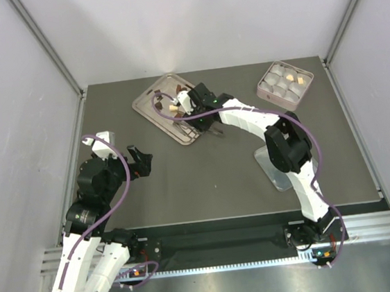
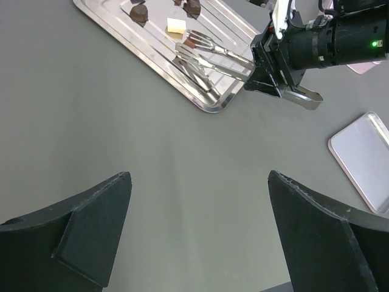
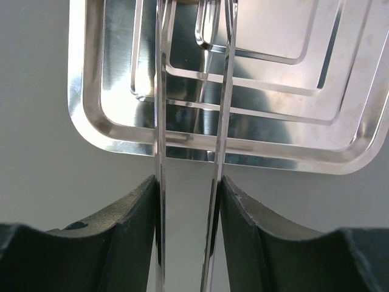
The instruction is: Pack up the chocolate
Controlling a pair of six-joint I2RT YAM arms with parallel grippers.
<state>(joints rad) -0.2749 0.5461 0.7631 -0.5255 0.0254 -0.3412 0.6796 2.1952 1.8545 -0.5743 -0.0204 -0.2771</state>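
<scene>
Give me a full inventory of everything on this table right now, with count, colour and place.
shiny steel rectangular tray: one, silver, far left-centre.
small cube-like chocolate pieces: several, dark brown and cream, on the tray; exact count unclear.
metal tongs: one, silver, reaching over the tray's near corner.
pink box of white round cups: one, far right.
flat pale rectangular lid: one, whitish, beside the right arm.
table: one, dark grey.
left gripper: one, black, open, over bare table.
right gripper: one, black, shut on the tongs.
</scene>
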